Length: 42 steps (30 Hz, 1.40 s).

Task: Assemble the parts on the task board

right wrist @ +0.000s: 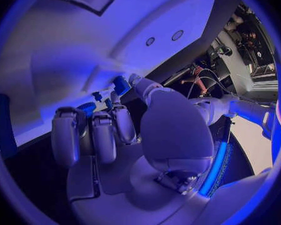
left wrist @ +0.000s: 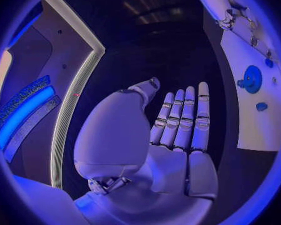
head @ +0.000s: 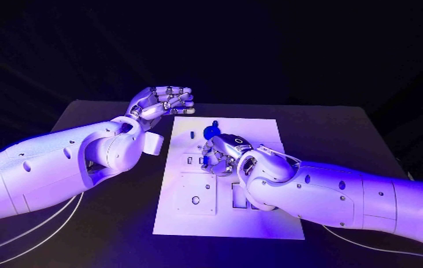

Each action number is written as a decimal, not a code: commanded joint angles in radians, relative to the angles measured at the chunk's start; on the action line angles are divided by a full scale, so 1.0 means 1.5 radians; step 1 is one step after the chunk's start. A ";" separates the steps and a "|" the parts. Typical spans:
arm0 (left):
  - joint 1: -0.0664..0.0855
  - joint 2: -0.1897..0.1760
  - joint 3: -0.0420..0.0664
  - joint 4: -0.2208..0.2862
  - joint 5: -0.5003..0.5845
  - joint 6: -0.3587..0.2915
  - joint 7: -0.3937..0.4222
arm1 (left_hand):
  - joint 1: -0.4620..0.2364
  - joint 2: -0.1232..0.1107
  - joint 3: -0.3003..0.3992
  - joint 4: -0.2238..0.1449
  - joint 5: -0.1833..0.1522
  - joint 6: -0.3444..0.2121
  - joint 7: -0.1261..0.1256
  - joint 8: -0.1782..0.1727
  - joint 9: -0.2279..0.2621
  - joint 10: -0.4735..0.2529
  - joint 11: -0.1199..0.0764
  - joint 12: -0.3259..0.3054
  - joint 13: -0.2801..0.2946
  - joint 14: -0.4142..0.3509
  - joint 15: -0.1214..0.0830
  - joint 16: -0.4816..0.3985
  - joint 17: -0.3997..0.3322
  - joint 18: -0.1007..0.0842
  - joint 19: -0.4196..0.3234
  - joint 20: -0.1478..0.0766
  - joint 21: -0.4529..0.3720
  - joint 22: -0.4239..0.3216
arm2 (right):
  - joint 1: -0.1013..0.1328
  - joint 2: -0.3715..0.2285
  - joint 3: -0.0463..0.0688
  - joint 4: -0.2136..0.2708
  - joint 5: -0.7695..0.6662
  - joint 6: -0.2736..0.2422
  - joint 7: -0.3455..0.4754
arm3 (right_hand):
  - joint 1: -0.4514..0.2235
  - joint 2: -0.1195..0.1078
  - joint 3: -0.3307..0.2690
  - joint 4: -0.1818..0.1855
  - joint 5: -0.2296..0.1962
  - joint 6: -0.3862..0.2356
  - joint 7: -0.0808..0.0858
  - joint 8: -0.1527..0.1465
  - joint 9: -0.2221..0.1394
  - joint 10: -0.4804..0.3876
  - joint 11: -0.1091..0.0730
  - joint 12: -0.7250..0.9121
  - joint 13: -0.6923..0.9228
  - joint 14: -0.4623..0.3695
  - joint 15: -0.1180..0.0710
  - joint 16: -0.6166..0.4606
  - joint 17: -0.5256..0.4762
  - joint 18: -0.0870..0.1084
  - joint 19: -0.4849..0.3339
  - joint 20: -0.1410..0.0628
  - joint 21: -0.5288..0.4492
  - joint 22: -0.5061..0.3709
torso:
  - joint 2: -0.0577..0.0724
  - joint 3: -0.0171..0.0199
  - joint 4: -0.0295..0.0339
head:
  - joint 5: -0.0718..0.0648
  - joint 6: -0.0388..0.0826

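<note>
The white task board [head: 231, 216] lies in the middle of the black table. A round blue part [head: 211, 130] stands near its far edge, also seen as the blue disc [left wrist: 252, 79] in the left wrist view. My right hand [head: 222, 152] hovers low over the board just on my side of that disc, fingers curled. Its thumb and a fingertip pinch a small blue part [right wrist: 122, 85]. Another small blue part [right wrist: 97, 96] lies by the fingertips. My left hand [head: 163, 101] is raised beyond the board's far left corner, its fingers [left wrist: 185, 120] straight and holding nothing.
The board carries white raised blocks and slots [head: 195, 199] on its near half. Two small blue parts [left wrist: 261, 106] [left wrist: 268, 62] sit close to the disc. Black table [head: 106, 219] surrounds the board on both sides.
</note>
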State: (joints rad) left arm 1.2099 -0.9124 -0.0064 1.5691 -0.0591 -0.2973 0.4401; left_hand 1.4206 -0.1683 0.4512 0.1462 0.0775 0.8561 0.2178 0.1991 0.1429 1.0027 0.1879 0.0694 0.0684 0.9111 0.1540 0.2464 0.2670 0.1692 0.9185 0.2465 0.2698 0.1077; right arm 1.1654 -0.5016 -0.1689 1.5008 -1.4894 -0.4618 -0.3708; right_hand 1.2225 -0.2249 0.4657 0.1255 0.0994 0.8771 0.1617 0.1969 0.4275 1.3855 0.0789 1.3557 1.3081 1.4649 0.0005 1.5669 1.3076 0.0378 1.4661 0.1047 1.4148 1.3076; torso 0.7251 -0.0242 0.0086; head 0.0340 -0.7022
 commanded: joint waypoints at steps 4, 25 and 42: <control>0.001 0.000 0.000 0.000 0.002 0.010 0.002 | -0.004 0.005 0.001 -0.004 -0.003 -0.004 0.016 0.002 0.001 -0.003 0.003 -0.003 -0.001 -0.006 0.000 -0.005 0.001 0.008 -0.003 0.003 0.004 0.000 | -0.001 -0.003 0.000 0.009 -0.009 -0.007 0.012 | 0.018 0.000 -0.089 0.028 0.010 -0.018 0.006 -0.017 -0.008 -0.017 0.005 -0.019 0.023 0.071 0.008 0.003 0.175 0.003 0.005 0.008 -0.009 0.092 | 0.000 0.0000 0.0007 | 0.000 0.000; 0.001 0.015 0.000 -0.046 -0.190 0.025 -0.277 | -0.097 0.008 -0.061 0.089 -0.001 -0.029 -0.033 0.188 0.098 0.047 -0.060 0.336 0.213 0.265 -0.085 0.630 0.507 0.003 0.192 -0.093 0.389 0.247 | 0.058 -0.143 0.013 0.093 0.257 -0.122 0.230 | 0.151 0.045 -0.199 0.103 0.069 -0.020 0.012 -0.039 -0.034 -0.031 0.010 -0.026 0.006 0.064 0.012 -0.007 0.151 0.014 -0.018 0.012 -0.059 0.065 | -0.017 0.0059 -0.0007 | 0.009 -0.001; 0.038 0.108 -0.004 -0.123 -0.552 0.296 -0.612 | -0.210 0.037 -0.113 0.098 -0.002 -0.047 -0.078 0.392 0.216 0.096 -0.106 0.703 0.522 0.421 -0.125 0.856 0.820 -0.056 0.293 -0.119 0.739 0.692 | 0.095 -0.248 0.014 0.101 0.412 -0.079 0.231 | 0.152 0.045 -0.191 0.104 0.088 -0.015 0.011 -0.038 -0.034 -0.030 0.009 -0.025 0.006 0.064 0.012 -0.007 0.151 0.014 -0.017 0.011 -0.058 0.066 | -0.034 0.0164 -0.0037 | 0.021 -0.014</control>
State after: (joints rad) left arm 1.2631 -0.7569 -0.0116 1.3907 -0.7330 0.0470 -0.3767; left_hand 1.1172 -0.1126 0.2861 0.2936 0.0748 0.7866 0.1051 0.7821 0.4658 1.1424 0.0303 1.1185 0.8505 1.4654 -0.0255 1.5264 1.3082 0.0990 1.3546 0.0713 1.3730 1.1442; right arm 1.3058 -0.8721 -0.1482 1.6552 -0.9241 -0.6115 -0.0413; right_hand 1.4451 -0.1554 0.1731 0.2786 0.2267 0.8502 0.1783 0.1418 0.3765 1.3449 0.0965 1.3219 1.3077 1.4667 0.0109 1.5592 1.3073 0.0533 1.4445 0.1218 1.3298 1.3081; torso 0.6781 -0.0031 0.0032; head 0.0637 -0.7201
